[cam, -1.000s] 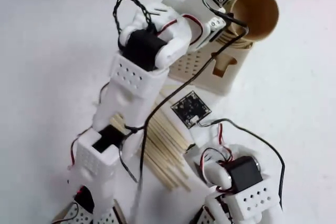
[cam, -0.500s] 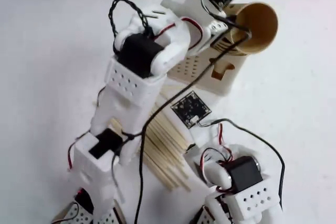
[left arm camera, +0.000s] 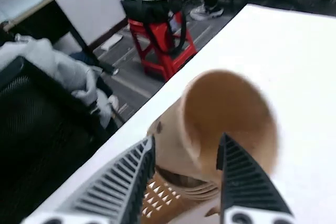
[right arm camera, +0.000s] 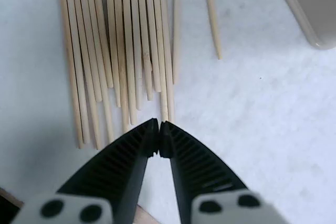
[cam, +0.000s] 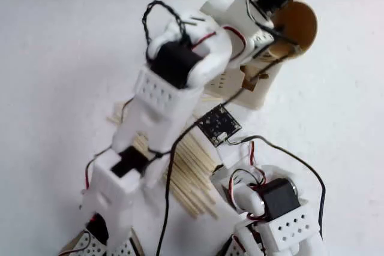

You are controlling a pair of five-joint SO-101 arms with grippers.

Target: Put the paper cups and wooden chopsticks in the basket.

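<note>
No lettering, number or sign can be read anywhere (the small black camera board (cam: 219, 125) carries only marks too fine to make out, and the brown paper cup (left arm camera: 226, 114) shows a bare surface).

left arm (cam: 162, 97) lies diagonally over table middle – bars overhead way to basket (cam: 258, 95) from near side. paper cup (cam: 298, 23), not held by open left gripper (left arm camera: 186, 145), leans in top of basket, covering part of opening. chopsticks (right arm camera: 126, 51) partly under left arm. right gripper (right arm camera: 158, 132), tips together, just beside their ends – open room over table (right arm camera: 252, 129) beside it.
</note>
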